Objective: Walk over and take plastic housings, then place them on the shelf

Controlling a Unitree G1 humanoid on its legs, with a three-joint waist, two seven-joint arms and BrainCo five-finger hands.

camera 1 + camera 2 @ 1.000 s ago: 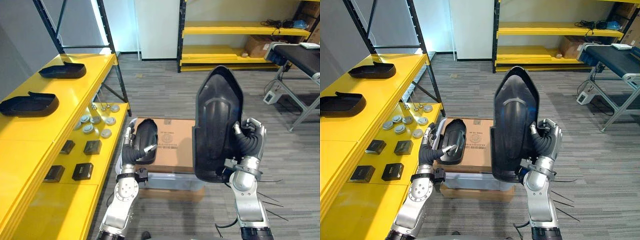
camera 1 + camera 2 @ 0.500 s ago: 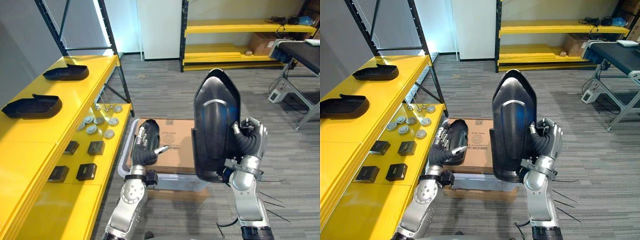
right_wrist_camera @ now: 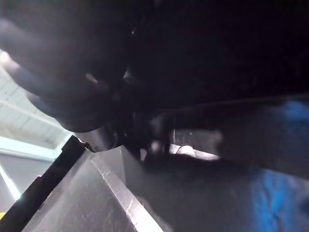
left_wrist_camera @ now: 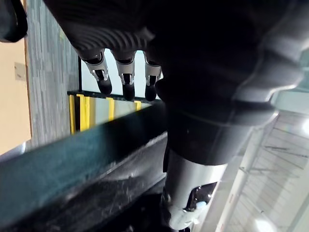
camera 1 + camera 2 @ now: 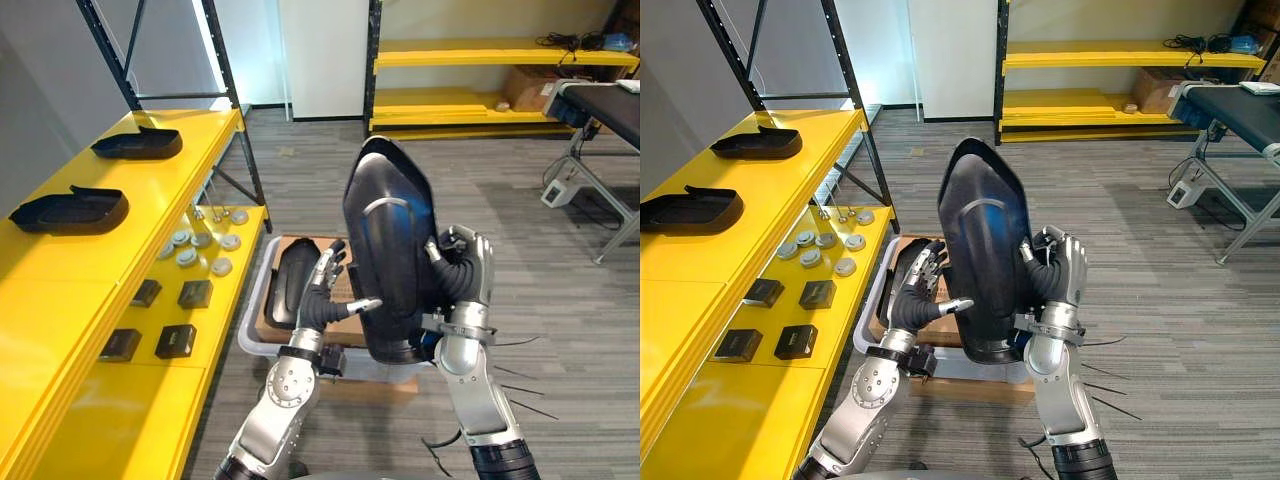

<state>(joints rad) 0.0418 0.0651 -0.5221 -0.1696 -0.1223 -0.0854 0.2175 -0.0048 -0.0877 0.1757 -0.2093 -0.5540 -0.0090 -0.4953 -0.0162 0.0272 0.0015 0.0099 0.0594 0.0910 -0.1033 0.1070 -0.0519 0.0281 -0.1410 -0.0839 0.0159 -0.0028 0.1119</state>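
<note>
Two plastic housings already on the top tier of the yellow shelf [image 5: 55,290]: the far shelved housing [image 5: 137,143] and the near shelved housing [image 5: 68,209], well apart. A third, large housing [image 5: 390,250] upright in the air, clamped at its right edge by the curled fingers of the right hand [image 5: 462,278]. Left hand [image 5: 322,300] beside its lower left edge, fingers straight and spread, gripping nothing. Thumb at or against the rim, contact not certain. A fourth housing [image 5: 293,285] in the pale bin [image 5: 250,338] below, not yet taken.

By judgement, roughly midway: one piece lifted, with carry and set-down left, then the bin piece.

Open room on the top tier on the near side of the near shelved housing. Lower tier taken by grey discs [image 5: 221,266] and small black boxes [image 5: 193,294]. To mind: the dark shelf post [image 5: 232,110] and the tier's front edge, both left of the tall load.
</note>
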